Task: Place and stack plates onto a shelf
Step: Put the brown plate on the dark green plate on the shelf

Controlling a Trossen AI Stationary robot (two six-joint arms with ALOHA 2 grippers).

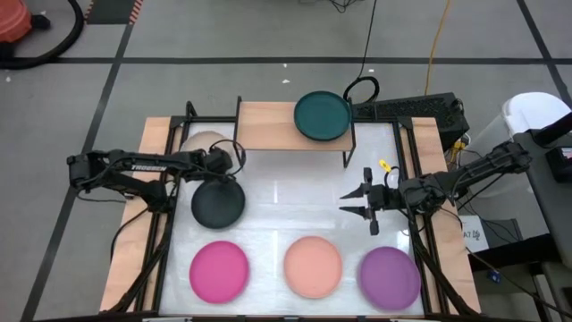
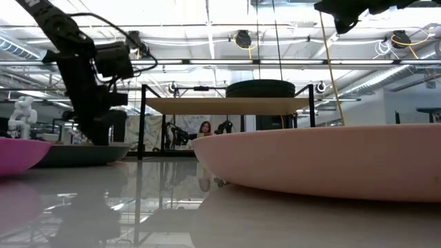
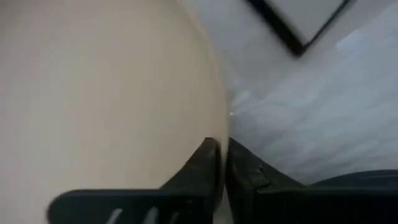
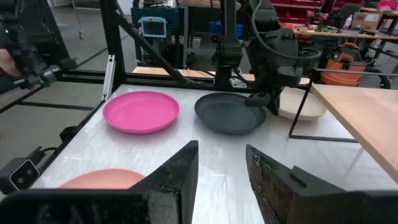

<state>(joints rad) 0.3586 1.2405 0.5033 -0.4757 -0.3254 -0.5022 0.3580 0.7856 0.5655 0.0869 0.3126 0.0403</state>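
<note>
The light wood shelf stands at the table's far edge with a dark teal plate on its right end. A beige plate lies just left of the shelf. My left gripper is shut at its near-right rim, above the far edge of the charcoal plate. Magenta, peach and purple plates lie in a row along the near edge. My right gripper hangs open above the table's right half, holding nothing. My left gripper pinches the beige plate's rim between its two fingers, one finger over the plate's inner face and the other outside the rim. The fingers come slanting down from the table's left. Whether the plate is lifted off the table cannot be told.
The shelf's thin black legs stand right beside the beige plate. Black frame rails run along the table's left and right sides. Bare white table lies between the charcoal plate and my right gripper.
</note>
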